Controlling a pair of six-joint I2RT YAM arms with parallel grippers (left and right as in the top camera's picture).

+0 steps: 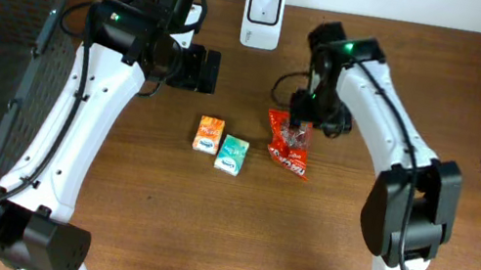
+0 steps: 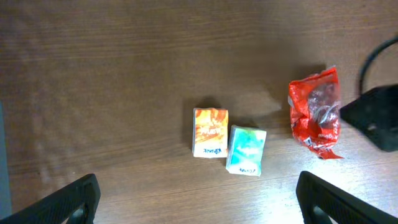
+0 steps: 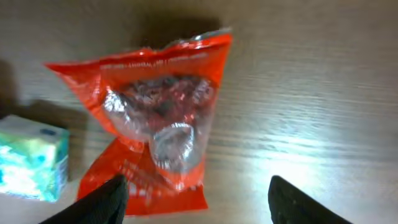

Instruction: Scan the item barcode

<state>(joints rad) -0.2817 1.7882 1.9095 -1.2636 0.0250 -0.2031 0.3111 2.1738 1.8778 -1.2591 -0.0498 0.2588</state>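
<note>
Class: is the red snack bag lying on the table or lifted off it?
Lying down: the red snack bag rests flat on the table.

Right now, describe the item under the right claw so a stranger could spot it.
Start at the white scanner on the far edge of the table. Just below it in the overhead view lie three items; it is the rightmost, a crinkly red bag, unlike the orange box and teal box.

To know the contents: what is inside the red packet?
The red packet has a clear window: dark, shiny pieces show, of a kind I cannot tell. Its printed lower part hides the rest.
</note>
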